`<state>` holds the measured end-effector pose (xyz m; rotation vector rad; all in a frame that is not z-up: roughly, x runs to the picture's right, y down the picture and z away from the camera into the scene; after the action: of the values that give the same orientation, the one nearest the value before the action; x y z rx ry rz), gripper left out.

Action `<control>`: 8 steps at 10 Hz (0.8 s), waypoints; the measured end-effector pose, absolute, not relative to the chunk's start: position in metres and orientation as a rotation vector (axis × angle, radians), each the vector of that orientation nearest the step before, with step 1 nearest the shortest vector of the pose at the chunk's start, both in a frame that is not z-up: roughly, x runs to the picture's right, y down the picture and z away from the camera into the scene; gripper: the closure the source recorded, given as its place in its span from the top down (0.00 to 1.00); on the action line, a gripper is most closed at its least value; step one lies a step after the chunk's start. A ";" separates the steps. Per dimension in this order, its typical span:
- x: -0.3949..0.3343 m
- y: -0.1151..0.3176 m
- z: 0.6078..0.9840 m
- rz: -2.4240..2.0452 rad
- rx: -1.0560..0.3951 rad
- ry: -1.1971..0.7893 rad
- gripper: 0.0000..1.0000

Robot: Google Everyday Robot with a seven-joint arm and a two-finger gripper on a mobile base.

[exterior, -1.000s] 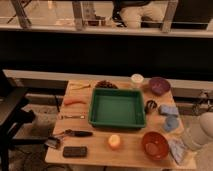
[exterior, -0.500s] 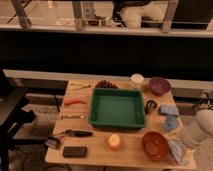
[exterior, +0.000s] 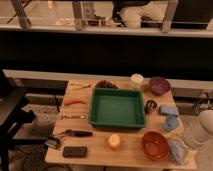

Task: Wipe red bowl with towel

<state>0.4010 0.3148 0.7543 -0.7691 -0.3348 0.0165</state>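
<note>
Status: wiping not yet begun, as judged from the layout.

The red round bowl (exterior: 154, 145) stands at the near right of the light wooden worktop (exterior: 95, 142). No cloth is seen in it or on its rim. The crumpled grey-blue towel (exterior: 178, 150) lies just to the right of the bowl, at the near right corner, apparently flat on the wood and not lifted.

The pincer (exterior: 190, 142) is taken to be at the lower end of the white arm (exterior: 202, 127), which enters from the right edge close above the towel. Whether it is spread or closed cannot be told, and no contact with the towel can be confirmed.

Left to do: towel to be gripped, carried left over the bowl, and rubbed round the inside.

Containers:
- Red bowl: interior appears empty.
- Green rectangular plastic tray (exterior: 93, 111), centre of worktop: nothing is seen inside.
- Purple round bowl (exterior: 159, 85), far right: contents not discernible.
- Small white cup (exterior: 136, 79), far side, left of the purple bowl: contents not discernible.

An orange round fruit (exterior: 114, 141) lies loose, left of the red bowl and near of the tray.
</note>
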 end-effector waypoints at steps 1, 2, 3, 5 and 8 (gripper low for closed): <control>0.402 0.314 0.755 0.018 -0.765 -0.340 0.72; 0.403 0.314 0.755 0.017 -0.761 -0.346 0.68; 0.404 0.314 0.755 0.017 -0.756 -0.349 0.67; 0.408 0.318 0.754 0.019 -0.756 -0.357 0.67; 0.410 0.321 0.756 0.011 -0.762 -0.356 0.67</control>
<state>0.4103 0.3210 0.7560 -0.7623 -0.3556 0.0113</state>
